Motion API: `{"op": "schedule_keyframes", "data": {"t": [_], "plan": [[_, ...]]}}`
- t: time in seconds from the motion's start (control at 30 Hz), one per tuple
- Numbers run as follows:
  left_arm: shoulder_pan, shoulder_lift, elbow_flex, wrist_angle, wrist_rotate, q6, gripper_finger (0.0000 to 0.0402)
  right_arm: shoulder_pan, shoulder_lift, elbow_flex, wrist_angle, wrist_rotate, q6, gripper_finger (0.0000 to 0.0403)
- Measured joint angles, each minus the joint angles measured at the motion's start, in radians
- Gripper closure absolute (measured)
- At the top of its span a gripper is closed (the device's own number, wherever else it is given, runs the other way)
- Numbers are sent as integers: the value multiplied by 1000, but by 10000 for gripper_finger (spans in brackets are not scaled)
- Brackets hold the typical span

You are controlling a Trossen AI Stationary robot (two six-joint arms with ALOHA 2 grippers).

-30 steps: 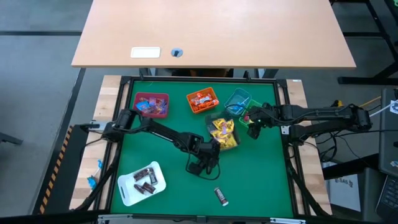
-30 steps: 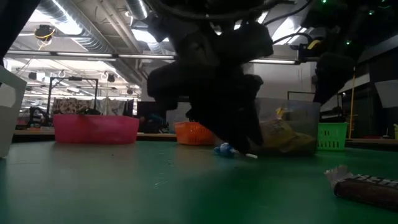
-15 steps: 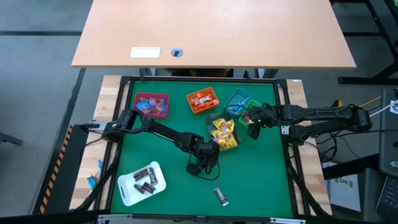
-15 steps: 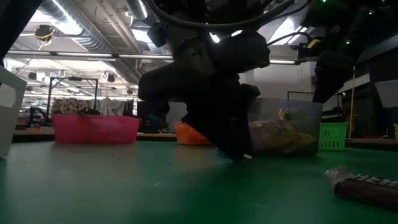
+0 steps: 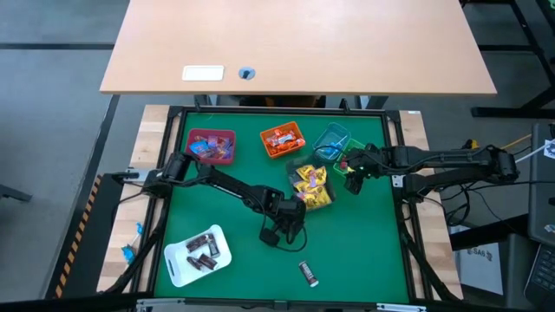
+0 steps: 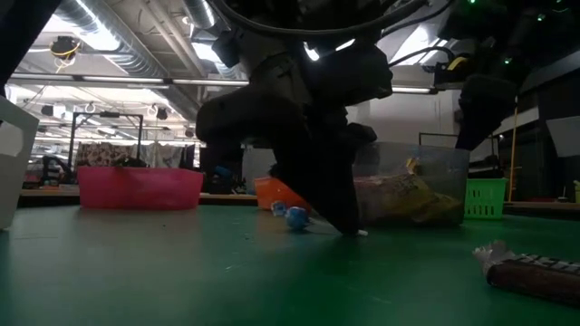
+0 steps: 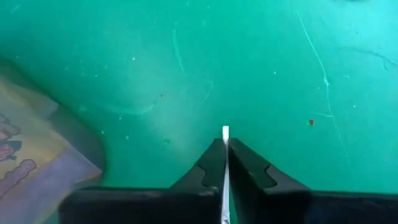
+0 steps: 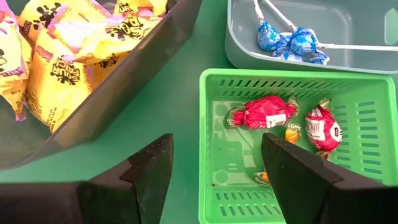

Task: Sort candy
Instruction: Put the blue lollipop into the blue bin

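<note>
Step in hand: pick-up of a blue lollipop (image 6: pixel 296 216) from the green surface (image 5: pixel 364 251), near the clear bin (image 5: pixel 312 186) of yellow candy.
Left tool (image 7: pixel 225 155): pinched shut on the lollipop's white stick, tips at the surface.
Right tool (image 8: pixel 214 168): spread wide, holding nothing, above the green basket (image 8: pixel 214 87).
Next move, judged: lift, carry to the blue-grey bin (image 8: pixel 242 43) holding like lollipops, release.

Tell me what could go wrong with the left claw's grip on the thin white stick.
1. The left claw pinches only the thin white stick. The blue wrapped lollipop head sticks out sideways, so it may twist or slip when lifted.
2. The clear plastic bin of yellow packets stands close beside this arm, and a swing might knock it.
</note>
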Motion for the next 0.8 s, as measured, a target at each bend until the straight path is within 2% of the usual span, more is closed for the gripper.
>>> {"op": "schedule_keyframes", "data": {"t": [0.33,0.53,0.8], "plan": [[0,0,0,11,-8,-132,401,0,0,0,2,-41,0,159],[-6,6,30,7,-20,-215,401,0,0,0,5,-163,0,159],[-12,7,99,88,-28,-291,401,0,0,0,5,-355,6,159]]}}
